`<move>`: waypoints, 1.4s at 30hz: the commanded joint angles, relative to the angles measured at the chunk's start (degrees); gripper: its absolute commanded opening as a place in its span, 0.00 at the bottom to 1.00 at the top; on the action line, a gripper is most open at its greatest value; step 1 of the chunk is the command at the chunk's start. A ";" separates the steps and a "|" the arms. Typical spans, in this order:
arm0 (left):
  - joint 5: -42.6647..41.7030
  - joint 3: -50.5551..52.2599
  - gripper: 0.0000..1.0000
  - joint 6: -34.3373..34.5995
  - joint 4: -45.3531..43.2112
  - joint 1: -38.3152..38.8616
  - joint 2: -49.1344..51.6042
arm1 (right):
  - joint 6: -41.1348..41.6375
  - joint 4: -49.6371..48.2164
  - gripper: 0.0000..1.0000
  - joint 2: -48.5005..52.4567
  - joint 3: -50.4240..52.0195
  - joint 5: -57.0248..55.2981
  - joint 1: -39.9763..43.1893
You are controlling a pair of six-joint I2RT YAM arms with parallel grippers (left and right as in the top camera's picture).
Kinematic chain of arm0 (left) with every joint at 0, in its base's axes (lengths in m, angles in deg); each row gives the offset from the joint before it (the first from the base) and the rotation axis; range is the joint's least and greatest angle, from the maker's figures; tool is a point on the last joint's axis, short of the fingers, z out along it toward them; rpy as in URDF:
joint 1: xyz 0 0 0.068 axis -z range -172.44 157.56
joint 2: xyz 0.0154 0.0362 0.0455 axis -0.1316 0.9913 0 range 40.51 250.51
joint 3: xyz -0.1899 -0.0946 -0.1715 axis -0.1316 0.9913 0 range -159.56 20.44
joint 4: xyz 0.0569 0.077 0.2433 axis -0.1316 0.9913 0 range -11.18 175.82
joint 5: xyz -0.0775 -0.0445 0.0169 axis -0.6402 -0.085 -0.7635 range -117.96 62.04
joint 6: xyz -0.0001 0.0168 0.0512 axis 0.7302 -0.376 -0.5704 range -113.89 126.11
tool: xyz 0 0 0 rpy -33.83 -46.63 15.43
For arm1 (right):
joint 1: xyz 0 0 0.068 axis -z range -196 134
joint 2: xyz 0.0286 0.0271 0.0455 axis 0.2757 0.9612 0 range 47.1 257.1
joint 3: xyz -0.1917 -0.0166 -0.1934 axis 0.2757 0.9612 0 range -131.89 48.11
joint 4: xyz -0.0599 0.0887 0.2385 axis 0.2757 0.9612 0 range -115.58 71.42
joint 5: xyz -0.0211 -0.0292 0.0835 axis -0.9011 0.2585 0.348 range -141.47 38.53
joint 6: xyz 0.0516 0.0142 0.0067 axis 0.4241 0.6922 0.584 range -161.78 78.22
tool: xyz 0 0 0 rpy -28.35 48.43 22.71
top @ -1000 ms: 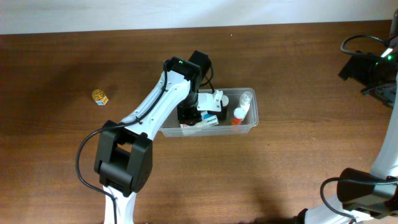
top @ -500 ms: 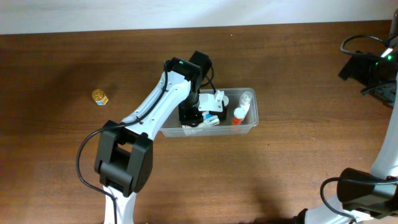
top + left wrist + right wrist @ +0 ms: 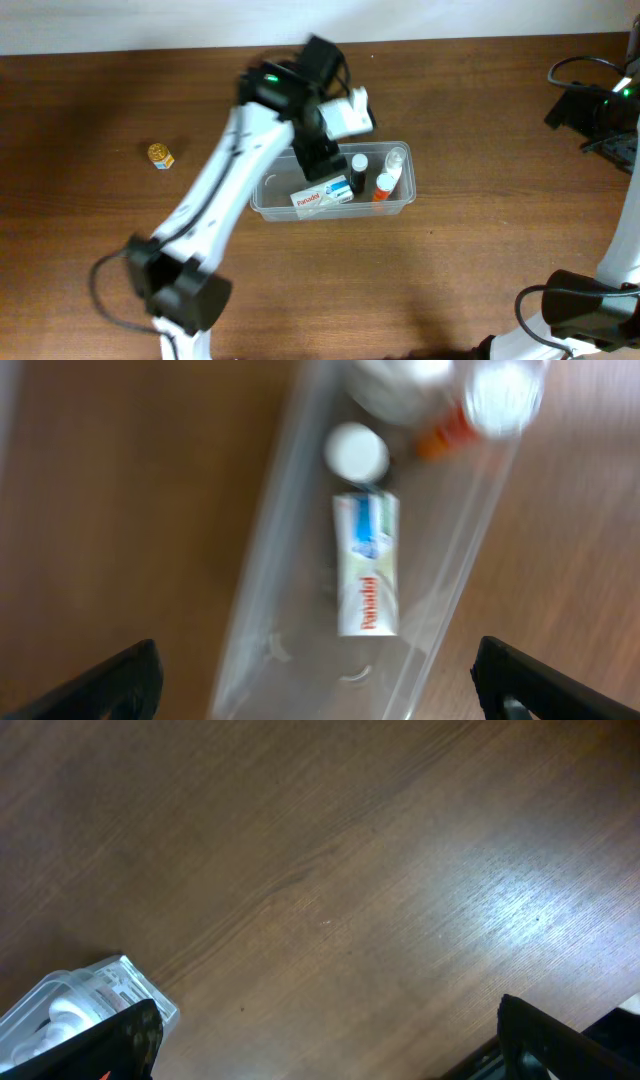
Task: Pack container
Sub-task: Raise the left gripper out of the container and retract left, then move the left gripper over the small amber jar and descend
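Note:
The container [image 3: 272, 192] is a clear plastic tub at the table's middle. In it lie a white box with blue and red print [image 3: 322, 194], a dark bottle with a white cap [image 3: 358, 170], an orange bottle [image 3: 382, 187] and a clear bottle [image 3: 396, 160]. My left gripper [image 3: 320, 155] hangs open above the tub's left half, holding nothing. In the left wrist view the box [image 3: 366, 565] and white cap [image 3: 357, 451] lie below the wide-apart fingertips [image 3: 125, 680]. My right gripper [image 3: 330, 1055] is open over bare table, a corner of the container [image 3: 75, 1000] at its left.
A small yellow object [image 3: 160, 155] sits on the table far left of the tub. The right arm's gripper and cables [image 3: 600, 100] occupy the back right corner. The left arm [image 3: 215, 190] slants across the table from the front edge.
The left gripper has opened, let go of the white box inside the tub, and risen up and back. The box now lies flat in the tub. The right arm has not moved.

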 commanded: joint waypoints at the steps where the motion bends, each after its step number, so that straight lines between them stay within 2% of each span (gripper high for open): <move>1: -0.33 -4.28 0.99 10.93 0.52 -5.20 -6.67 | 0.07 0.15 0.98 -1.18 -0.85 -0.68 0.31; 3: 2.12 -4.68 1.00 17.79 -0.31 -9.53 -8.13 | 0.07 0.15 0.98 -1.18 -0.85 -0.68 0.31; 5: 8.81 -4.68 0.99 30.67 -0.85 -15.78 -8.76 | 0.07 0.15 0.98 -1.18 -0.85 -0.68 0.31; 6: 10.58 -4.61 0.99 37.46 -0.48 -22.16 -8.57 | 0.07 0.15 0.98 -1.18 -0.85 -0.68 0.31; 9: 8.11 -3.98 0.99 40.26 -0.57 -30.84 -7.04 | 0.07 0.15 0.98 -1.18 -0.85 -0.68 0.31; 12: 5.44 -3.58 0.99 40.30 0.20 -37.48 -3.43 | 0.07 0.15 0.98 -1.18 -0.85 -0.68 0.31; 17: 5.44 -3.58 0.99 40.33 0.35 -41.05 3.58 | 0.07 0.15 0.99 -1.18 -0.85 -0.68 0.31; 27: 7.15 -3.58 0.99 40.22 -4.42 -41.51 17.79 | 0.07 0.15 0.98 -1.18 -0.85 -0.68 0.31; 36: 7.17 -3.58 0.99 35.01 -3.52 -41.53 25.40 | 0.07 0.15 0.98 -1.18 -0.85 -0.68 0.31; 42: 7.02 -3.58 0.99 28.09 -2.71 -41.53 27.08 | 0.07 0.15 0.98 -1.18 -0.85 -0.68 0.31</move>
